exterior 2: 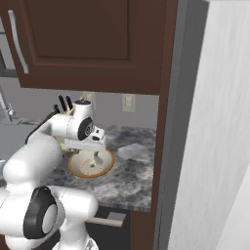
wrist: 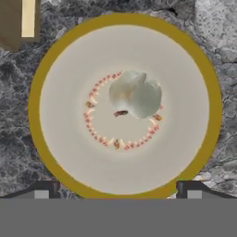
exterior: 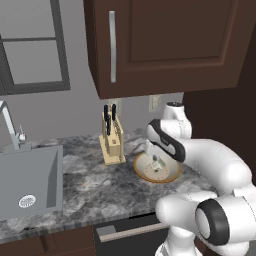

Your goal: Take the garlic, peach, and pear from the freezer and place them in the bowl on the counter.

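The bowl (wrist: pixel 35 111) lies right under the hand, cream inside with a tan rim, on the dark marbled counter (wrist: pixel 14 143). The garlic (wrist: pixel 135 94), a small whitish lumpy bulb, rests near the bowl's centre, free of the fingers. My gripper (wrist: pixel 118 189) hovers above it, open, with nothing between its fingertips (wrist: pixel 45 188). In the base views the gripper (exterior: pixel 157 160) (exterior 2: pixel 97 158) hangs just over the bowl (exterior: pixel 144 175) (exterior 2: pixel 74 169). Peach and pear are out of view. The freezer's inside is out of view.
A wooden knife block (exterior: pixel 112 142) stands just left of the bowl. The grey sink (exterior: pixel 30 182) with its tap is at the far left. Dark wall cabinets (exterior: pixel 165 45) hang overhead. A pale refrigerator wall (exterior 2: pixel 215 146) rises at the right.
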